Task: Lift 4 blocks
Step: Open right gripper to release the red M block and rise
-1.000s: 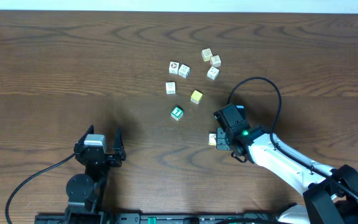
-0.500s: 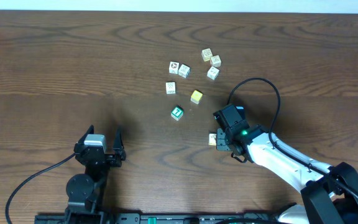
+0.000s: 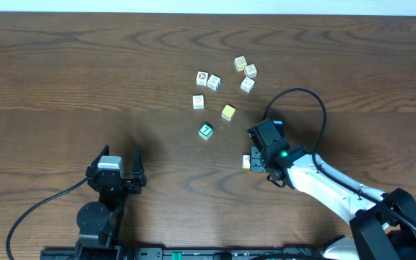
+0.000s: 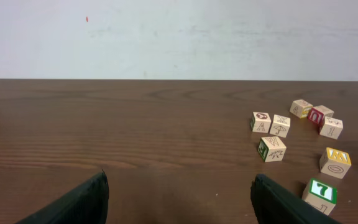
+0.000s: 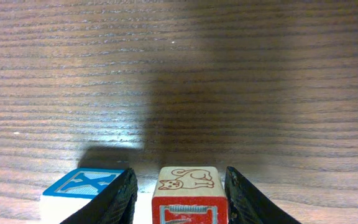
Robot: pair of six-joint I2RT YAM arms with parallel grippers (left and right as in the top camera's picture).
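While parted, right gripper [image 5: 179, 186] (astride block [image 5: 187, 198])

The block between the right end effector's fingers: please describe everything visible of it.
The block is a small wooden cube. Its pale top shows a brown cat drawing; its near face has a red frame. It sits flat on the table between the fingers of the right end effector, with a gap on the side facing a blue-topped block, which lies outside one finger.

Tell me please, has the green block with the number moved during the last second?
No. In the overhead view the green block keeps its spot on the table, with the same gap from the yellow block.
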